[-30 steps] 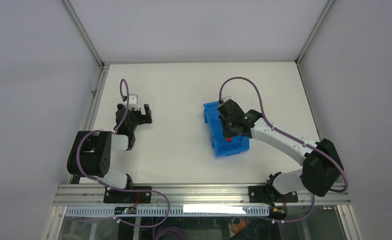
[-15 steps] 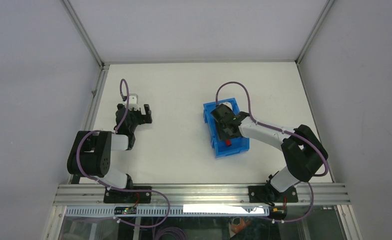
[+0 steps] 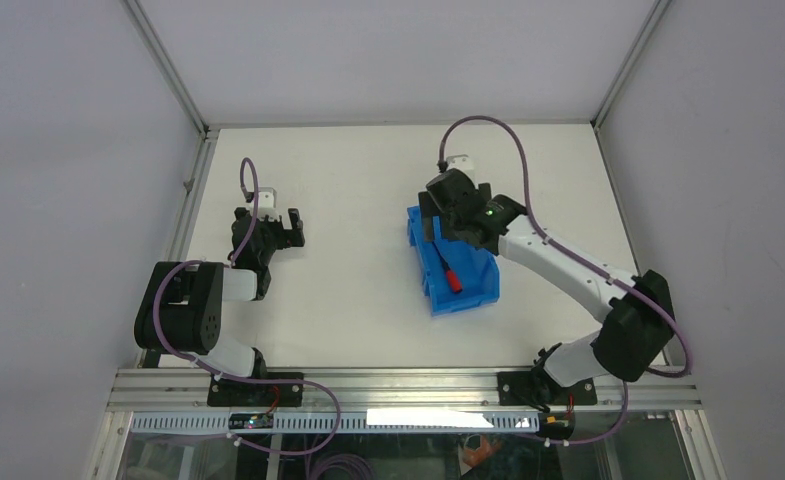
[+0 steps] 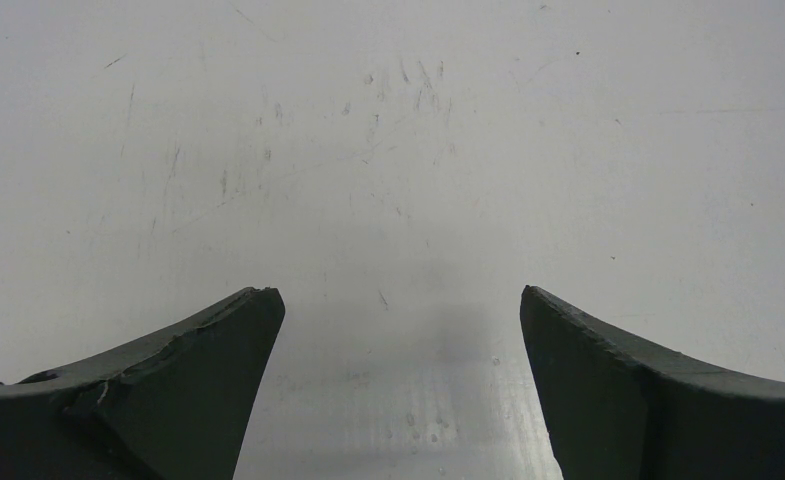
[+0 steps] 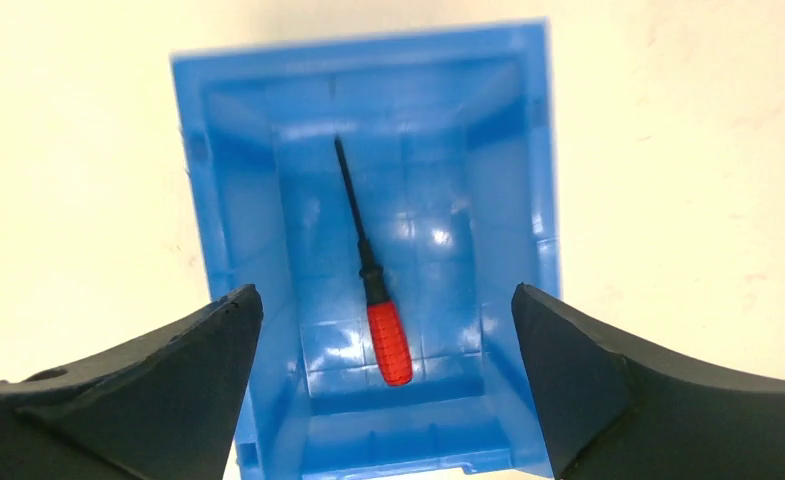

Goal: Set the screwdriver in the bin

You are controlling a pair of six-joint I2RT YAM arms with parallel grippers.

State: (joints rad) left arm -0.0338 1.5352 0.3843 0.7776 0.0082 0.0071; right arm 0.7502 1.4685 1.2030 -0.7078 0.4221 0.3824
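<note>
Right gripper [image 5: 385,292] hangs wide open over the bin [image 5: 223,230], the screwdriver [image 5: 372,285] lying free on its floor.

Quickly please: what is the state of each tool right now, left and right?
The left tool is open, holding nothing, above the table.
The right tool is open, holding nothing; the screwdriver lies in the bin below it.

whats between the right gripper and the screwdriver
Nothing: in the right wrist view the open right gripper hangs over the bin, with only air down to the screwdriver lying alone on its floor.
</note>
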